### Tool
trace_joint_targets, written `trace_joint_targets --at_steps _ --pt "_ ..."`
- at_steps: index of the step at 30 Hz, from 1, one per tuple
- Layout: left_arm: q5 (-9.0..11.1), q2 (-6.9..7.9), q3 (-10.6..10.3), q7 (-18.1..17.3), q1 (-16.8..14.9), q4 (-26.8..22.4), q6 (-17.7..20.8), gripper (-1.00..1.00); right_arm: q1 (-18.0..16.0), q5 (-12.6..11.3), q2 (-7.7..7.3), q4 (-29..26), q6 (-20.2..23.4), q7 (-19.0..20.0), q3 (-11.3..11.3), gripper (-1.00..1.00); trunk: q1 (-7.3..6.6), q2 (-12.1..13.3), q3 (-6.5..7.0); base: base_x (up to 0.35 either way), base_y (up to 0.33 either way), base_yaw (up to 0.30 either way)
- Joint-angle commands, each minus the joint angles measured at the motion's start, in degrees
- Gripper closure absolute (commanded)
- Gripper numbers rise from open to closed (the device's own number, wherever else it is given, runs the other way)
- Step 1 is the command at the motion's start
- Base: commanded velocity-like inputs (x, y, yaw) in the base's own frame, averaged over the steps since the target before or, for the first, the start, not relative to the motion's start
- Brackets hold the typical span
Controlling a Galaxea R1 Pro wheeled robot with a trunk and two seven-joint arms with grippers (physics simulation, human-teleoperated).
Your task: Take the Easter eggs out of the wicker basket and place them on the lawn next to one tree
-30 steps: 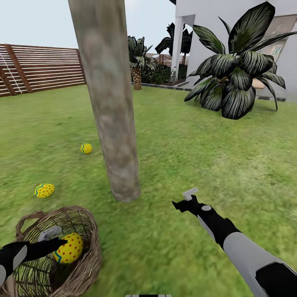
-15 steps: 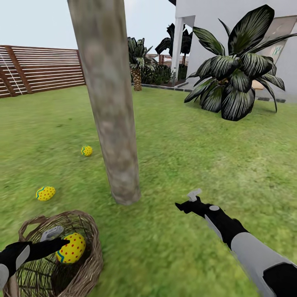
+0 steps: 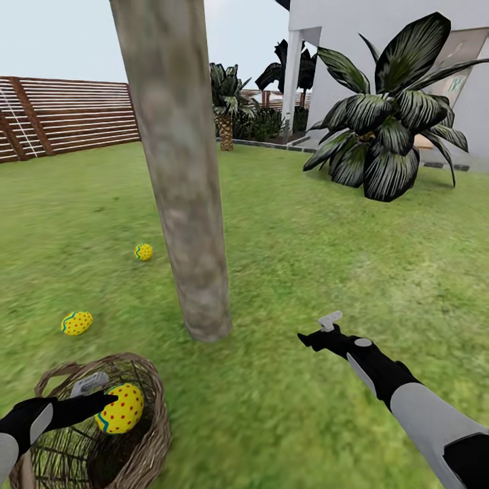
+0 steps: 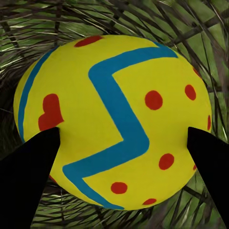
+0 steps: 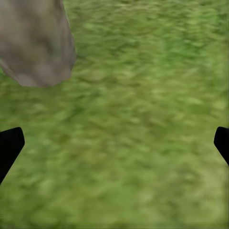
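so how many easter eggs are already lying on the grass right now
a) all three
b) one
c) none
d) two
d) two: one Easter egg and a second egg lie on the lawn beside the tree trunk, while the third egg is held by the left gripper over the wicker basket.

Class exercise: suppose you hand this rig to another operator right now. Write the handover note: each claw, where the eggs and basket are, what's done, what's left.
Left claw: shut on the third egg, at the wicker basket mouth.
Right claw: open, empty, over the lawn right of the tree.
Done: two eggs lie on the grass left of the trunk.
Left: carry the held egg out and set it beside the same tree.
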Motion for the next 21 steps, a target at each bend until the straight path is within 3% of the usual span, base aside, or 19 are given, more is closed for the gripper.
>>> trace_joint_targets --at_steps 1,4,7,9,21 --pt "-0.13 -0.01 0.41 -0.21 -0.02 -0.06 0.51 1.0 -0.03 -0.52 0.0 0.18 0.42 0.02 0.32 -1.0 -0.23 0.4 0.14 0.0 0.0 0.0" --pt "-0.13 -0.06 0.41 -0.26 -0.02 -0.06 0.51 1.0 -0.03 -0.34 0.12 2.06 0.49 -0.03 0.33 -1.0 -0.89 1.6 0.67 0.0 0.0 0.0" --pt "-0.02 -0.08 0.41 -0.34 -0.02 -0.06 0.51 1.0 -0.03 -0.53 0.07 9.59 0.16 0.04 0.36 -1.0 -1.55 2.8 1.21 0.0 0.0 0.0" --pt "0.0 -0.05 0.41 -0.36 -0.02 -0.06 0.51 1.0 -0.03 -0.48 0.02 11.76 0.22 0.04 0.34 -1.0 -1.99 3.6 1.57 0.0 0.0 0.0" --pt "0.02 -0.23 0.38 -0.37 -0.02 -0.06 0.51 1.0 -0.03 -0.09 0.17 13.04 0.31 0.0 0.55 -1.0 -4.63 8.42 3.73 0.0 0.0 0.0"
